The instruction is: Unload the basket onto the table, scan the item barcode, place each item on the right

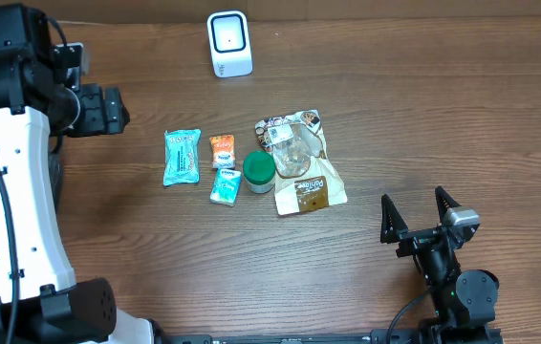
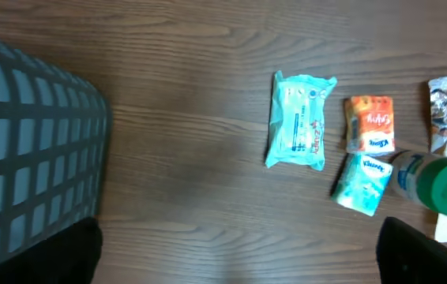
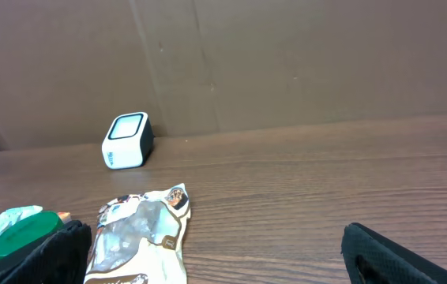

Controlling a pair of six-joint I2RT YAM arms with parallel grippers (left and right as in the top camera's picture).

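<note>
The snack pouch is spotted ahead-left of the right gripper, the nearer one, spread wide and empty.

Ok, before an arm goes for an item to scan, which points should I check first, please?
1. Left gripper open and empty: ok.
2. Right gripper open and empty: ok.
3. Scanner upright, nothing in front of its window: ok.
4. Teal wipes pack lying apart from its neighbours, free to grasp: ok.
5. Barcode on the wipes pack facing up: cannot tell.
6. Green-capped bottle free of the snack bags: not ok, it lies against them.
</note>
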